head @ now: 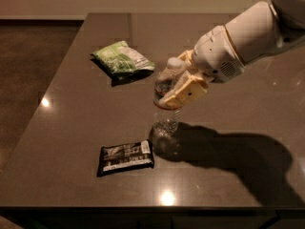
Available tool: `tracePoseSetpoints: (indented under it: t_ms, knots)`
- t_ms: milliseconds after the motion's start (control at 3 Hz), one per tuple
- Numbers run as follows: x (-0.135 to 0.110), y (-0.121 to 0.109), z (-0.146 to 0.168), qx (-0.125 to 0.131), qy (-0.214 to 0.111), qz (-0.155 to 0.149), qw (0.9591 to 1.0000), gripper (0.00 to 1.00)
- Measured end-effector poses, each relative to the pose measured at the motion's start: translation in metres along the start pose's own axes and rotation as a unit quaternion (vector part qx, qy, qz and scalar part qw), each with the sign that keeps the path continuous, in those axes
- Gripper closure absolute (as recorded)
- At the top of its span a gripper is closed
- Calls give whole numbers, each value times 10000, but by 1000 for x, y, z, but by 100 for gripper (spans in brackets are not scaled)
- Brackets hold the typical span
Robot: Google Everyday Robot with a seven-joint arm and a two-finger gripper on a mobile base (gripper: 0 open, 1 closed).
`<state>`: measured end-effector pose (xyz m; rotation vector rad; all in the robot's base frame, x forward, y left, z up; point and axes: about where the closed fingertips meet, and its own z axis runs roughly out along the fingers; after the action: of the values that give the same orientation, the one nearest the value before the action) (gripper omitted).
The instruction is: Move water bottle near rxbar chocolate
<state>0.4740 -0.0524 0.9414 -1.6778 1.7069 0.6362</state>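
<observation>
The water bottle (166, 116) is clear with a white cap and stands upright on the dark table (71, 109), just right of and behind the rxbar chocolate (125, 157), a flat black bar lying near the front edge. My gripper (177, 87) comes in from the right on a white arm and is opening around the bottle's upper part, its tan fingers (186, 92) around the label band. The bottle's base appears to rest on the table, a short gap from the bar.
A green-and-white snack bag (122, 59) lies at the back left of the table. The arm's shadow falls across the table's right front. The table's front edge runs just below the bar, its left edge drops to the floor.
</observation>
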Motion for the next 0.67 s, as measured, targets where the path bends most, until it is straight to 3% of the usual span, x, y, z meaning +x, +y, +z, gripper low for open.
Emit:
tracePoseSetpoints:
  t_ms: [667]
  knots:
    - [2,1,3,22,63,-28,10000,6]
